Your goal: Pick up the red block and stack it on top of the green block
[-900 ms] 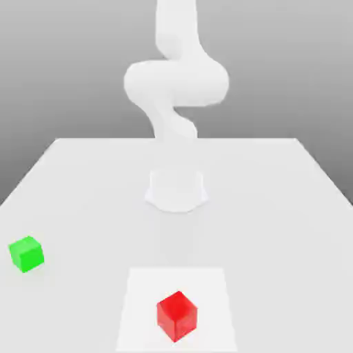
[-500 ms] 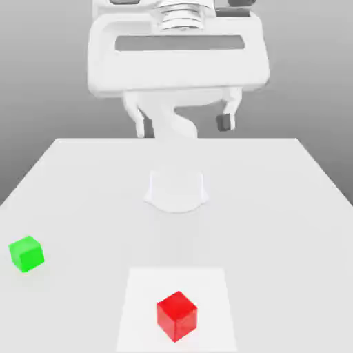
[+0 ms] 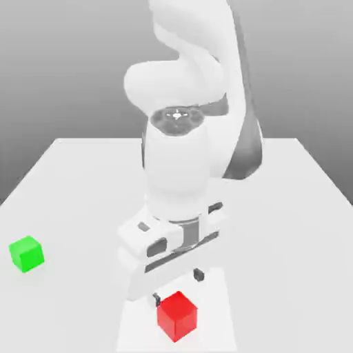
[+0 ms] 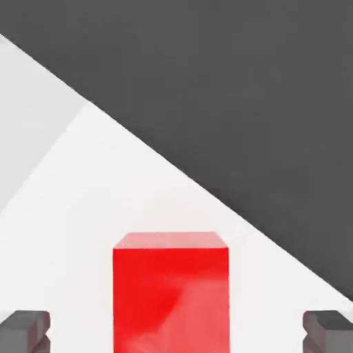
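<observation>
In the exterior view we see the green block [image 3: 27,253] near the surface [image 3: 303,207]'s left edge, well apart from the red block [image 3: 176,316] at its front edge. The tool [image 3: 178,287] hovers just above the red block, fingers [image 4: 27,331] spread wide, gripping nothing. The cube sits corner-forward.

The arm [image 3: 183,158] runs off the top edge of the exterior view, so its upper links cannot be seen, and its bulk hides the base and the middle of the table [image 3: 76,186] behind it. The hand covers the far part of the pale square patch [image 3: 220,324], whose near edge is cut by the picture's bottom. In the hand view the red block [image 4: 170,296] is cut off at the bottom edge, and both fingertips [image 4: 26,331] show only as dark stubs at the lower corners
</observation>
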Action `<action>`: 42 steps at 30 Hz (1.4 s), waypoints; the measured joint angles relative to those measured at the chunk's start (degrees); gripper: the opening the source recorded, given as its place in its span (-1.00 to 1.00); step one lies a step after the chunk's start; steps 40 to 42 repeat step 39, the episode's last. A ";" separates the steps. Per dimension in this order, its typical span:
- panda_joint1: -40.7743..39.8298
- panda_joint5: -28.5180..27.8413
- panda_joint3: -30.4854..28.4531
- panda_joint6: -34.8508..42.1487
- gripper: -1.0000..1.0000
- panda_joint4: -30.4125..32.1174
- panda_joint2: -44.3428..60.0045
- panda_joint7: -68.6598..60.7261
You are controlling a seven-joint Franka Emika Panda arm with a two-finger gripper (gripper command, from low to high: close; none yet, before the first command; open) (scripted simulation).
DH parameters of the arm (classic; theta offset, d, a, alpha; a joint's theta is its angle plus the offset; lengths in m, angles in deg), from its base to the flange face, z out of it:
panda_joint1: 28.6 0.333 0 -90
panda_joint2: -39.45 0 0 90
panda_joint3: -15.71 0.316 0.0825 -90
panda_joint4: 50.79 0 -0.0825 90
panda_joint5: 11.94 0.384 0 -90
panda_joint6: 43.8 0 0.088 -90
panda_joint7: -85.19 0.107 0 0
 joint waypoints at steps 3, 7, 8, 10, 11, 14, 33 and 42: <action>-1.18 1.48 1.49 -3.14 -1.00 -0.56 3.84 -1.15; -1.21 1.43 1.50 -3.03 -1.00 -0.56 3.83 -1.09; -1.47 1.70 1.83 -3.76 -1.00 -0.69 4.71 -1.29; -0.94 0.89 1.14 -2.17 -1.00 -0.38 2.75 -0.71; -0.82 -0.04 0.83 -0.79 -1.00 -0.10 1.02 -0.05; -0.52 -2.64 -0.18 4.09 -1.00 0.85 -4.83 1.92; -36.00 -0.12 -15.09 4.57 -1.00 5.02 -9.29 9.35; -37.78 5.87 -12.16 0.08 1.00 4.79 -3.85 5.06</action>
